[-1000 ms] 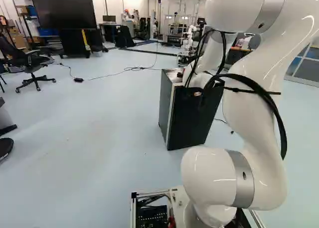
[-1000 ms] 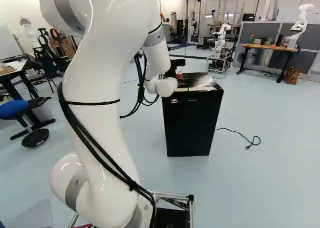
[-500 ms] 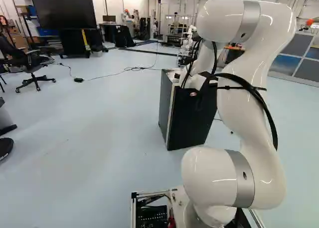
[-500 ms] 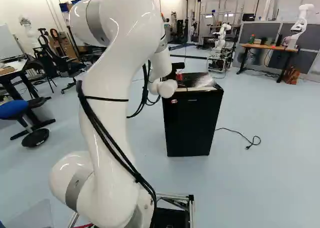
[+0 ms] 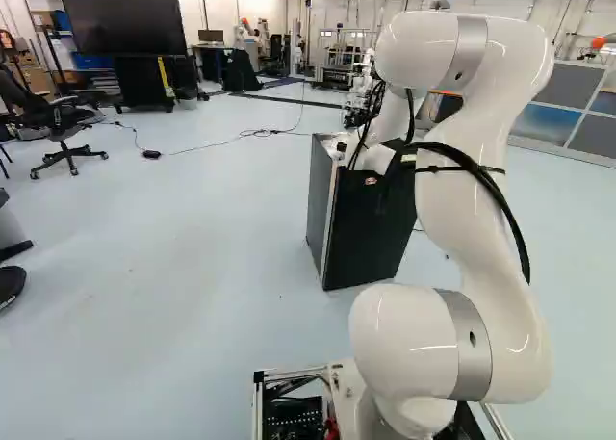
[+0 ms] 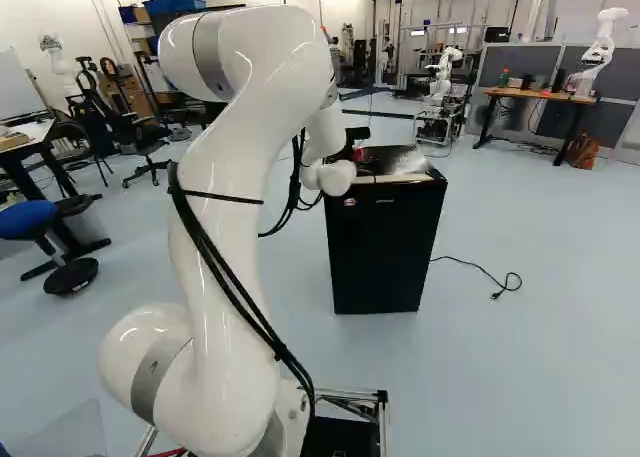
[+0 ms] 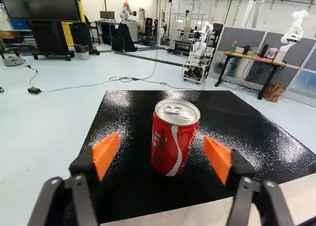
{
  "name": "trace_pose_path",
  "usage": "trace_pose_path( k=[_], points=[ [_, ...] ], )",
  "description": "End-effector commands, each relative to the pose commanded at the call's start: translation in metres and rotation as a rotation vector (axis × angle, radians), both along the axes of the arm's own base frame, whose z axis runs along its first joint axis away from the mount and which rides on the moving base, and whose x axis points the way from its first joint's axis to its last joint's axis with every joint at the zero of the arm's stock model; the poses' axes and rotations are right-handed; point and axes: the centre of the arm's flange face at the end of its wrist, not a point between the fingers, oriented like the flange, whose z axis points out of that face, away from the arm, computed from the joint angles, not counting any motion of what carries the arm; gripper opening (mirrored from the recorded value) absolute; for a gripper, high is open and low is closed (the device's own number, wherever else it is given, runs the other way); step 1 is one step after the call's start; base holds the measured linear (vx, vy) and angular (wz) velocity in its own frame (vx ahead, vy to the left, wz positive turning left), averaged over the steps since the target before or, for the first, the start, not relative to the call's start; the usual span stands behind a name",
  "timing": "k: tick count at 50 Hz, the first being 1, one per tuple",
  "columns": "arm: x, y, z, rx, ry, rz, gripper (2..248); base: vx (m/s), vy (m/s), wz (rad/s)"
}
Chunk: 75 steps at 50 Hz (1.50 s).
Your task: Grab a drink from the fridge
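"So, what's around the black fridge (image 6: pixel 385 242)?"

"A black cord (image 6: pixel 495 282) lies on the floor near it. Well past it, off to the left, are a big dark screen (image 5: pixel 120 21) and a chair on wheels (image 5: pixel 63 127)."

"What's in the way?"

"The white arm (image 5: pixel 476 209) hides part of the fridge in the left base view. Black fridge top shows on both sides of the can (image 7: pixel 175 137)."

"Where's the can, next to the jaws?"

"It stands up on the fridge top, lined up with their gap. They're wide open, and the orange pads (image 7: pixel 106 154) don't touch it."

"How does it look?"

"Red, with a white wavy stripe and a silver lid."
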Motion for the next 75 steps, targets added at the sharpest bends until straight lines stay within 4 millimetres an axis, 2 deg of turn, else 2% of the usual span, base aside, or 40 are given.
trace_pose_path(
  k=[2, 3, 7, 8, 12, 13, 17, 18, 28, 66, 75],
  points=[
    [0.0, 0.0, 0.0, 0.0, 0.0, 0.0, 238, 0.0, 0.0, 0.0],
    [0.0, 0.0, 0.0, 0.0, 0.0, 0.0, 200, 0.0, 0.0, 0.0],
    [0.0, 0.0, 0.0, 0.0, 0.0, 0.0, 200, 0.0, 0.0, 0.0],
    [0.0, 0.0, 0.0, 0.0, 0.0, 0.0, 162, 0.0, 0.0, 0.0],
    [0.0, 0.0, 0.0, 0.0, 0.0, 0.0, 162, 0.0, 0.0, 0.0],
    [0.0, 0.0, 0.0, 0.0, 0.0, 0.0, 124, 0.0, 0.0, 0.0],
    [0.0, 0.0, 0.0, 0.0, 0.0, 0.0, 124, 0.0, 0.0, 0.0],
    [0.0, 0.0, 0.0, 0.0, 0.0, 0.0, 95, 0.0, 0.0, 0.0],
    [0.0, 0.0, 0.006, -0.002, -0.009, 0.0, 94, 0.0, 0.0, 0.0],
    [-0.002, 0.001, 0.05, -0.019, -0.074, 0.0, 94, 0.0, 0.0, 0.0],
    [-0.003, 0.001, 0.054, -0.021, -0.08, 0.0, 94, 0.0, 0.0, 0.0]
  ],
)
